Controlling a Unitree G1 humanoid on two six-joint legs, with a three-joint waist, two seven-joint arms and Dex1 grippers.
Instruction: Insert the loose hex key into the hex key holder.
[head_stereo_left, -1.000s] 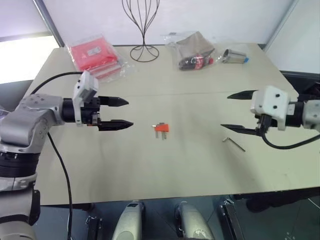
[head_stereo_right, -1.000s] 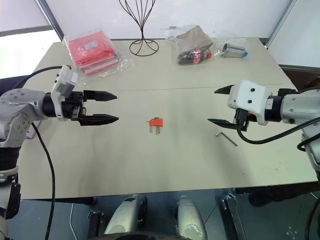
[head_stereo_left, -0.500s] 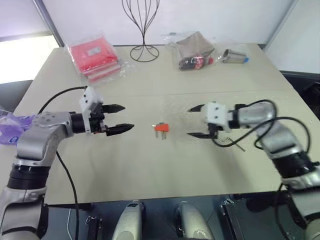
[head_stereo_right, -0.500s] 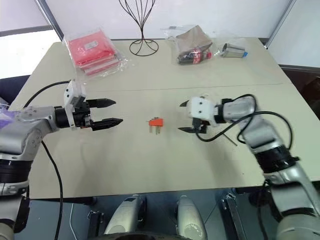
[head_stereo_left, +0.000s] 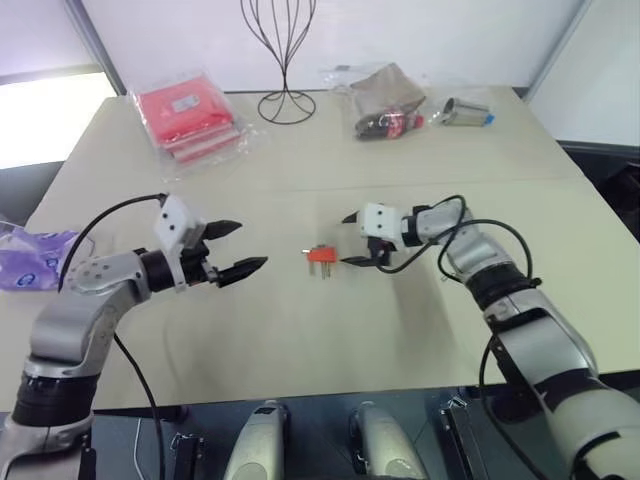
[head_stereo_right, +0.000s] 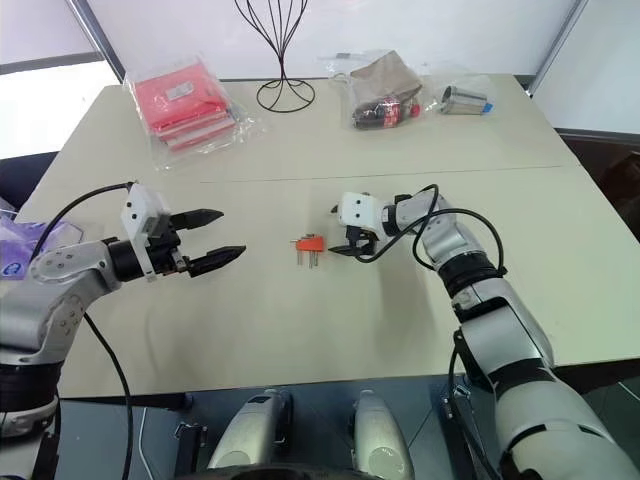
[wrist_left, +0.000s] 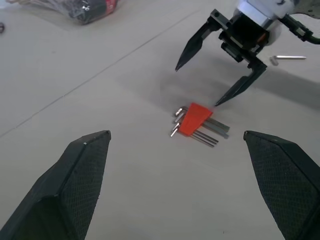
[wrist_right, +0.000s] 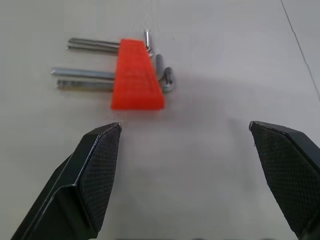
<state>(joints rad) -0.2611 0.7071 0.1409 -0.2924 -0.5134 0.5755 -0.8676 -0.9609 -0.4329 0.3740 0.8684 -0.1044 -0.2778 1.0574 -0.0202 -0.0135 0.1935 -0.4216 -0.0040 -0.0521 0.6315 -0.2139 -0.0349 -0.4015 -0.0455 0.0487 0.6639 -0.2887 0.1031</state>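
Right pincer (head_stereo_left: 352, 240) stood wide open and empty, tips just beside the small orange-red plastic hex key holder (head_stereo_left: 321, 255), which lay flat on the beige tabletop (head_stereo_left: 300, 330) with short metal keys sticking out both sides. Left pincer (head_stereo_left: 240, 248) was also fully open and empty, hovering apart from the holder on its other side. The loose thin grey L-shaped hex key (wrist_left: 288, 58) lay on the tabletop beyond the right pincer, well apart from the holder, seen past that pincer in the left wrist view.

Judgement: step in hand was securing the holder with the right pincer. To do it well:
1. Centre the orange block between the 2 fingers before closing
2. Close on the plastic body, not the protruding keys, which would likely slip or pivot
3. Keep the empty slot unobstructed and facing the loose key
4. Lower gently; the flat block may skid on the smooth tabletop if nudged by 1 tip first
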